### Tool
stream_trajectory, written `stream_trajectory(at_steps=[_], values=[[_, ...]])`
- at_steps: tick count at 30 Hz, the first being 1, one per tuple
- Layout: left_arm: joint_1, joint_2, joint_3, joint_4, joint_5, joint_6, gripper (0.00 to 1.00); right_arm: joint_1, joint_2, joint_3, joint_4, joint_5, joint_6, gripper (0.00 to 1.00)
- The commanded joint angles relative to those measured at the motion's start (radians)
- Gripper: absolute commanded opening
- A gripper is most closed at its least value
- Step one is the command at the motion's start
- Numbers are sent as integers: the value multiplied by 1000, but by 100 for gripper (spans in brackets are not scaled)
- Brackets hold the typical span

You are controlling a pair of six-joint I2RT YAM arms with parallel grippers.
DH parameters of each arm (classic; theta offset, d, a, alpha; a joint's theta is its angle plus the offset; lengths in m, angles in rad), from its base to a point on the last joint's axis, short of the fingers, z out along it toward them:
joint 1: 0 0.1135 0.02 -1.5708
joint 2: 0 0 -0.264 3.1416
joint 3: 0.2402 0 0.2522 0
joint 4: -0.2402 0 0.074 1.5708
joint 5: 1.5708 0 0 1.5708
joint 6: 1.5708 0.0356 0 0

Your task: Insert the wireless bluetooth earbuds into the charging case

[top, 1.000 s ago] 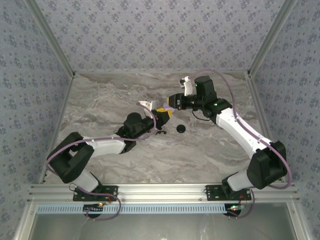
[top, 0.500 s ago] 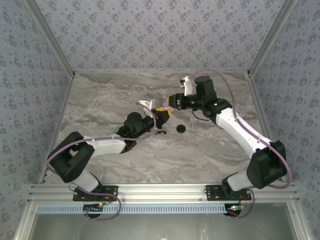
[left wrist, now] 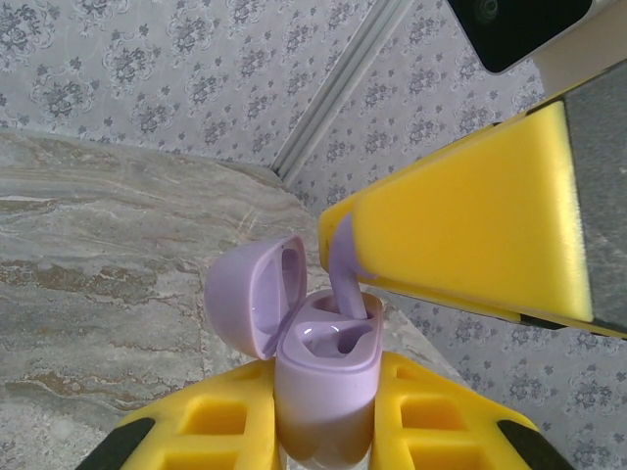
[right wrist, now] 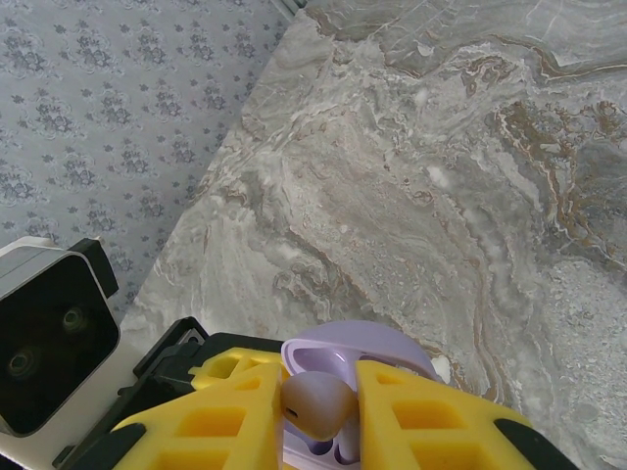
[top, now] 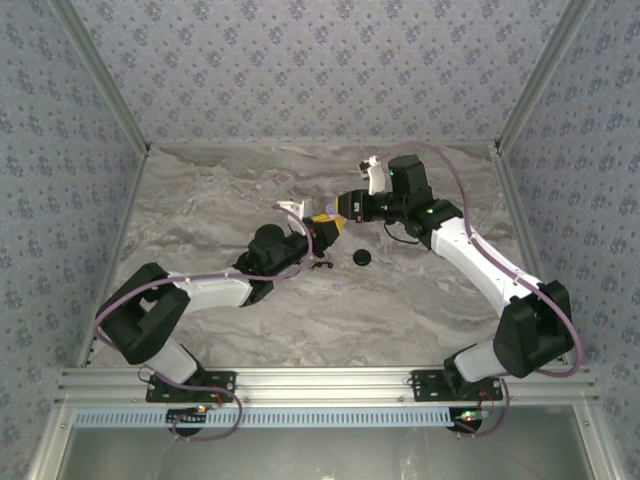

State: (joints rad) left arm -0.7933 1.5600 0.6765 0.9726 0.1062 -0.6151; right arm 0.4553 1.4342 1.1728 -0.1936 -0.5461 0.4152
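1. The charging case (left wrist: 325, 382) is pale lilac, and its open lid (left wrist: 253, 299) is the same shade with a glossy sheen inside.
2. The earbud (right wrist: 315, 406) is a matching lilac, duskier in the right wrist view.
3. Bright yellow pads (left wrist: 470, 225) face the right end effector (right wrist: 318, 421). The left end effector (left wrist: 326, 431) shows the same yellow, black at the outer base.
4. The worktop (right wrist: 411, 176) is grey-white marble veined with brown.
5. The walls (top: 320, 70) carry a pale blue-grey floral print.
6. The left arm (top: 210, 292) and right arm (top: 480, 255) are white and black, with purple cables (top: 455, 170).
7. A small disc (top: 361, 258) and a curved piece (top: 321, 266) are both black.
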Motion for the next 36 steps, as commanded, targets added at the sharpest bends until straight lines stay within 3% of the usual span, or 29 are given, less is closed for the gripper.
stream_trajectory(at_steps=[1,21,36], values=[[-7,-1,44,42,1,4,6,11,-10,-12,-18,3,0,24],[-6,-18,63,-25,18,73,5,20,-47,3,-112,81,-46,39],[-6,-42,73,-85,44,152,5,48,-26,77,-250,190,-101,43]])
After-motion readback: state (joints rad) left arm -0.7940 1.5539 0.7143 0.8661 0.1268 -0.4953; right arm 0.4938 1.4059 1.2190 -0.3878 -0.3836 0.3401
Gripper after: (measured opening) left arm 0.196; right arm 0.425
